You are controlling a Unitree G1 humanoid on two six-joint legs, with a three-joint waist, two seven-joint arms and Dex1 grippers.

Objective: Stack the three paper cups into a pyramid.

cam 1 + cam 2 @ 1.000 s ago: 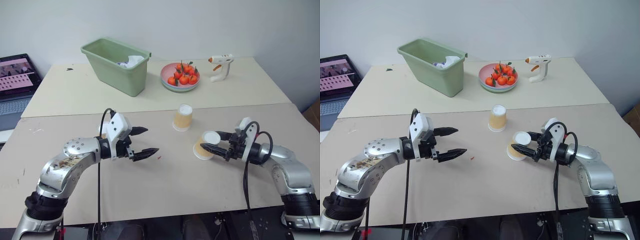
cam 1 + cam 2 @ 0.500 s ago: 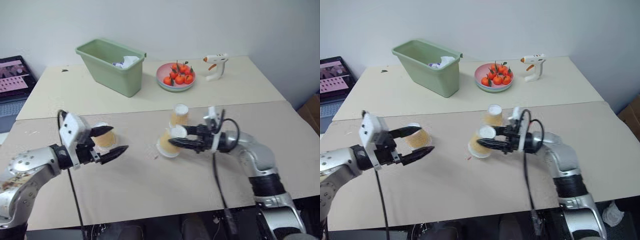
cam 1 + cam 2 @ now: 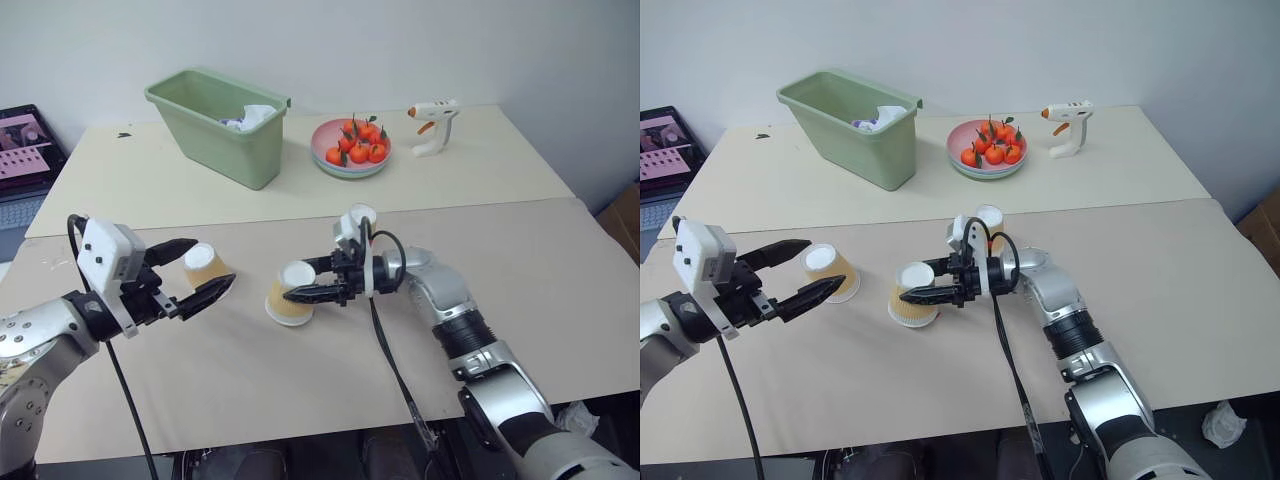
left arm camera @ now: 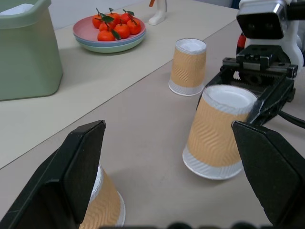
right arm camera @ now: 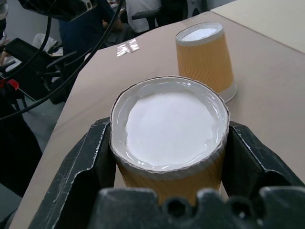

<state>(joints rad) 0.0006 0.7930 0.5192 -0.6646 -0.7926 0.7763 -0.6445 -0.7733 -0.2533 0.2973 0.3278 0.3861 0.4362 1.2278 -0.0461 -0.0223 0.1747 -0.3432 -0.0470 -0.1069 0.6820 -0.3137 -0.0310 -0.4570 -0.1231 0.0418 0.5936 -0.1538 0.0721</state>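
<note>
Three paper cups stand upside down on the tan table [image 3: 520,260]. My right gripper [image 3: 297,284] is shut on the middle cup [image 3: 283,308], one finger on each side of its white base; the cup leans slightly, its rim at the table. A second cup [image 3: 207,266] sits to the left, with my left gripper [image 3: 215,262] open and level in front of it; in the left wrist view this cup [image 4: 102,210] lies low beside one finger, not gripped. The third cup [image 3: 989,216] stands behind my right wrist, partly hidden.
On the far table are a green bin [image 3: 215,125], a pink plate of tangerines [image 3: 350,150] and a white glue gun [image 3: 432,125]. A laptop [image 3: 25,150] sits off the left edge. A seam runs between the two tables.
My right gripper has carried its cup to the left across the table, toward the left cup. My left gripper has drawn back to the left, staying open. The camera has shifted.
</note>
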